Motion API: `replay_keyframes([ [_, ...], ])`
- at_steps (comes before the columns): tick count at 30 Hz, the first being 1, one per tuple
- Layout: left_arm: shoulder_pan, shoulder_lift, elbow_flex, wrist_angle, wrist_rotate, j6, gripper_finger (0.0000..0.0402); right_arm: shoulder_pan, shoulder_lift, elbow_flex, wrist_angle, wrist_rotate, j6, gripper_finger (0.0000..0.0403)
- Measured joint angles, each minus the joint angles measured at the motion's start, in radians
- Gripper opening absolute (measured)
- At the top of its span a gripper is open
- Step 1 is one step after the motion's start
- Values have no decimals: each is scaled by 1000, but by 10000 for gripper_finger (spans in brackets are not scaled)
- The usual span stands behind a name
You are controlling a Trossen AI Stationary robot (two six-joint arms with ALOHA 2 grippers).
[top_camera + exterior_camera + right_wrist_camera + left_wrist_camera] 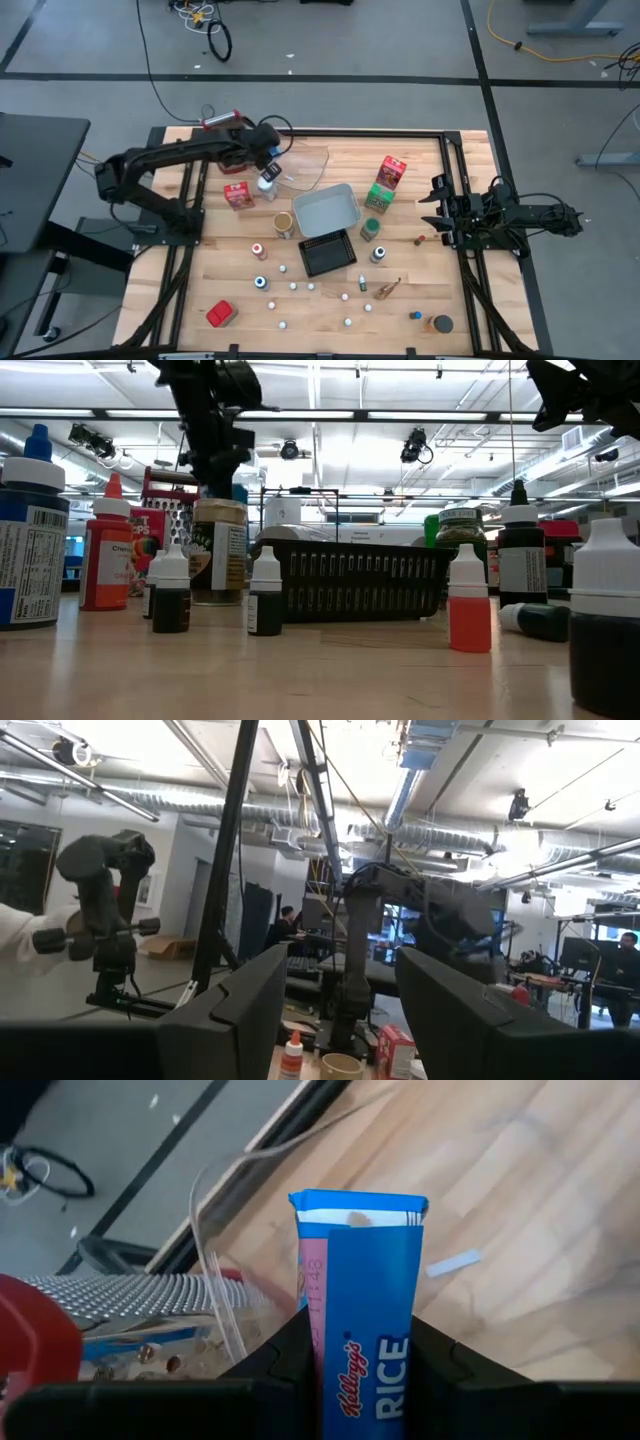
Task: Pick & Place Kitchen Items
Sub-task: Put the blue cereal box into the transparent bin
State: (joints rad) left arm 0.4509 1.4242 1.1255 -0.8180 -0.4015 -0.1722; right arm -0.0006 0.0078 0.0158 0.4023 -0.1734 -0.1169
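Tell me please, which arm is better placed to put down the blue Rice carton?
Left. The left gripper already holds the blue carton between its fingers, over the clear tray. The right gripper waits open and empty at the table's right edge.

Black slotted basket (365, 582) mid-table. Small dark white-capped bottles (265, 592) just left; red-filled bottle (470, 598) right. Orange bottle (107, 550) and grater (170, 495) far left. Dark arm (215, 420) descending above.

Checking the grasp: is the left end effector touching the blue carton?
Touching. The left wrist view shows the left end effector with both fingers pressed against the blue carton's sides, no gap visible.
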Motion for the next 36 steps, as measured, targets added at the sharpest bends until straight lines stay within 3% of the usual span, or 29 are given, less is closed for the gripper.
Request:
replay_keyframes([
  [5,57,45,0,-12,109,-51,102,0,0,0,0,0,0,201],
  [16,141,51,-16,-35,207,-49,103,0,0,0,-11,0,0,201],
  [26,149,49,-56,-26,175,-54,110,0,0,0,-14,0,0,201],
  [36,149,49,-57,-20,150,-22,154,0,0,0,-16,0,0,201],
])
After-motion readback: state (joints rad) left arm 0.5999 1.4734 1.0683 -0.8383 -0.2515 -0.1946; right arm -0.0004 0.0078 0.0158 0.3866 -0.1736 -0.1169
